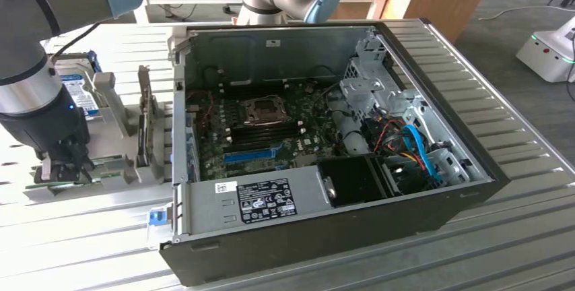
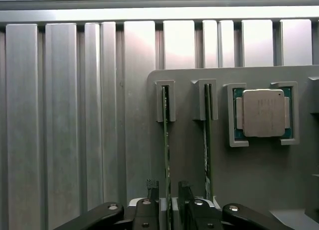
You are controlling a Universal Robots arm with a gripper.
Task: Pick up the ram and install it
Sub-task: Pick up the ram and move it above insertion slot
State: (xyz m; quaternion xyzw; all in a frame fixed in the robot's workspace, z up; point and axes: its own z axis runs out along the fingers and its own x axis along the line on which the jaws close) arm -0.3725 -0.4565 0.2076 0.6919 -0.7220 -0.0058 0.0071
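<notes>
Two ram sticks stand on edge in a grey holder [image 2: 249, 170]. The nearer ram [image 2: 166, 140] runs straight between my gripper's [image 2: 168, 186] two black fingertips [image 2: 152, 186], with a small gap on each side, so the gripper is open and astride it. A second ram stick [image 2: 207, 140] stands parallel beside it, outside the fingers. In the exterior view the gripper [image 1: 64, 173] is lowered onto the holder [image 1: 117, 173] at the exterior view's left, beside the open computer case [image 1: 314, 250]. The motherboard [image 1: 269, 136] lies exposed inside the case.
A square processor chip [image 2: 263, 113] sits in its own pocket of the holder. A hard drive with a blue label [image 1: 79, 95] stands upright behind the gripper. A blue slot [image 1: 247, 155], cables [image 1: 415, 149] and a black fan [image 1: 359, 180] fill the case. The ribbed metal table [image 2: 65, 115] lies all around.
</notes>
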